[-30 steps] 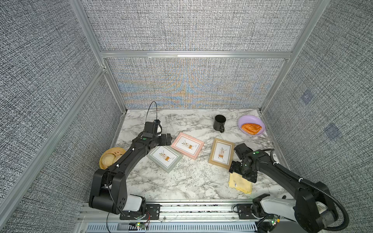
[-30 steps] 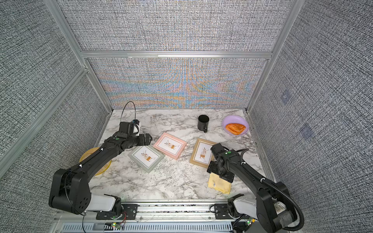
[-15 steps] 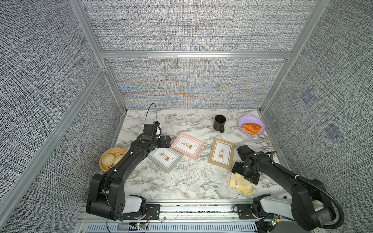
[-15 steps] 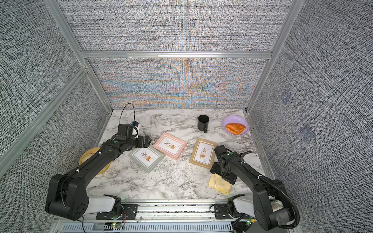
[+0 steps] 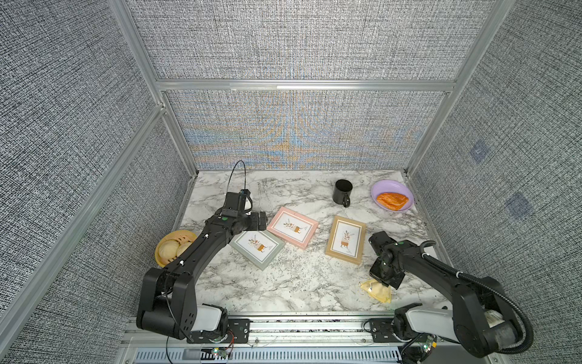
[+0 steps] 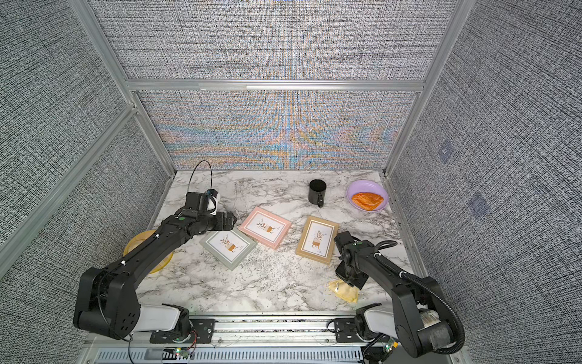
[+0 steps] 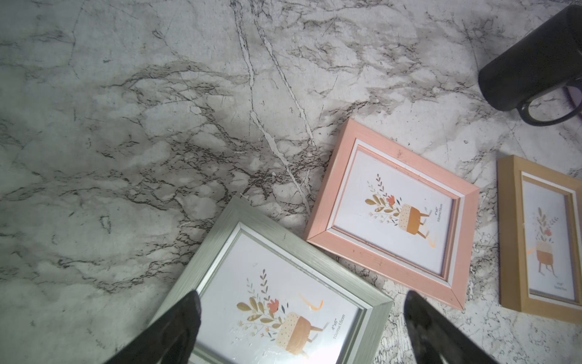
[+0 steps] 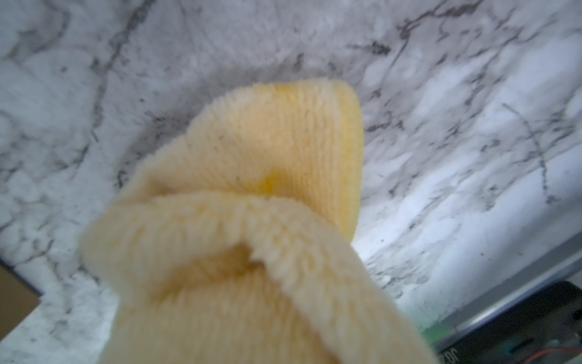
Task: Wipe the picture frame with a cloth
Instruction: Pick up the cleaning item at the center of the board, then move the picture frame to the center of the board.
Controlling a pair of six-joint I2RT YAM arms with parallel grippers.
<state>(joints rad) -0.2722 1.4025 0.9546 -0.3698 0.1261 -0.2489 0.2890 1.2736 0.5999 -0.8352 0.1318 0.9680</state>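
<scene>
One white, grey-veined marble-pattern bench (image 5: 283, 283) carries everything, walled in by grey woven panels. Two black robot arms reach over it from the near rail: the left arm (image 5: 201, 249) stretches towards the frames, and the right arm (image 5: 441, 271) bends down at the near right corner.

Three rectangular picture frames lie flat mid-bench, each showing a potted-plant print. The grey-green wooden frame (image 5: 261, 252) is nearest the left arm, and a corner of it sits just beside the pink wooden frame (image 5: 293, 227). The tan wooden frame (image 5: 345, 240) lies apart, further right.

A round yellow woven basket (image 5: 176, 233) holding pale buns (image 5: 165, 250) sits at the left edge, partly under the left arm. A lilac round plate (image 5: 382, 186) with an orange pastry (image 5: 392, 200) is in the far right corner, with a black ceramic mug (image 5: 342, 192) beside it.

The soft pale-yellow fabric cloth (image 5: 378, 291) lies bunched near the front edge, in front of the tan frame and apart from it.

In the left wrist view the left fingers (image 7: 179, 324) stand wide apart and empty above one end of the grey-green frame. They do not touch it. The right fingers (image 5: 385, 282) point down into the cloth and are pinched on it. In the right wrist view its fuzzy folds (image 8: 252, 157) rise right up to the lens.
</scene>
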